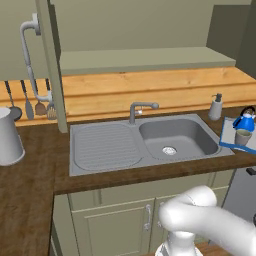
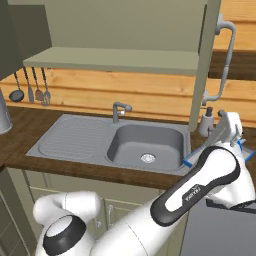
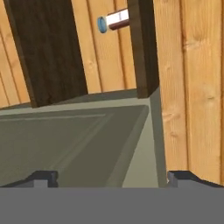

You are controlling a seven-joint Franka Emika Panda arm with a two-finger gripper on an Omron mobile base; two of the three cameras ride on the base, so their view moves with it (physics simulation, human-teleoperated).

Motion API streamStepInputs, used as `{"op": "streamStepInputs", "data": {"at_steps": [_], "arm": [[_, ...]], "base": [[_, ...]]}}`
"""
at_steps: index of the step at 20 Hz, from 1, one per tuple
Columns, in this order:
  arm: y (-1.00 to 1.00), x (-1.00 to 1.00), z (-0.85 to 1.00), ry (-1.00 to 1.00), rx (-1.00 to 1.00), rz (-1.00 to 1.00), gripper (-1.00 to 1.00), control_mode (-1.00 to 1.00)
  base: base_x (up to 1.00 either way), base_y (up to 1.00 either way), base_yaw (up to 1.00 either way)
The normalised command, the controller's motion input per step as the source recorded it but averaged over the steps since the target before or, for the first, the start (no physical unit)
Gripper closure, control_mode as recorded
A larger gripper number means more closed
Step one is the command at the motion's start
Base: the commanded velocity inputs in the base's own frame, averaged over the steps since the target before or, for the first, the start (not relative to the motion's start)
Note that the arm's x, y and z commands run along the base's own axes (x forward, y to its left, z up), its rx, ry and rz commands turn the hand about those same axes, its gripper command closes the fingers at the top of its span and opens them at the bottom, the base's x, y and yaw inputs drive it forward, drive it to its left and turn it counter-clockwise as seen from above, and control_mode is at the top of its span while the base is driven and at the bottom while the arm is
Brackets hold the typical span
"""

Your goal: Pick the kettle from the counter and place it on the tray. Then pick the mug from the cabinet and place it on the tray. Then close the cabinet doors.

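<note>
Kettle (image 1: pixel 244 121) and mug (image 1: pixel 243 136) both sit on the tray (image 1: pixel 226 135) at the bench's (image 1: pixel 30 190) right end, mug just in front. The pincer (image 3: pixel 112 177) stands apart, empty, facing an olive cabinet door (image 3: pixel 70 144) (its silver handle (image 2: pixel 223 60) curves alongside).

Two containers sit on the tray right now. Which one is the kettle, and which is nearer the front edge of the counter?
The kettle is the bright blue one with the black handle, toward the wall on the tray. The grey-beige mug stands in front, nearer the counter edge.

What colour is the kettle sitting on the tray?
Bright blue, with a black handle and knob. The kettle shows best in the left base view.
</note>
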Motion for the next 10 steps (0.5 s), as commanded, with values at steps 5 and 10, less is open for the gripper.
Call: {"op": "streamStepInputs", "data": {"at_steps": [5,10], "arm": [[0.24,0.24,0.36,0.00,-0.12,0.10,-1.00,-1.00],[0.51,0.20,0.20,0.01,-0.15,0.08,-1.00,-1.00]], "base": [[0.00,0.00,0.00],[0.00,0.00,0.00]]}}
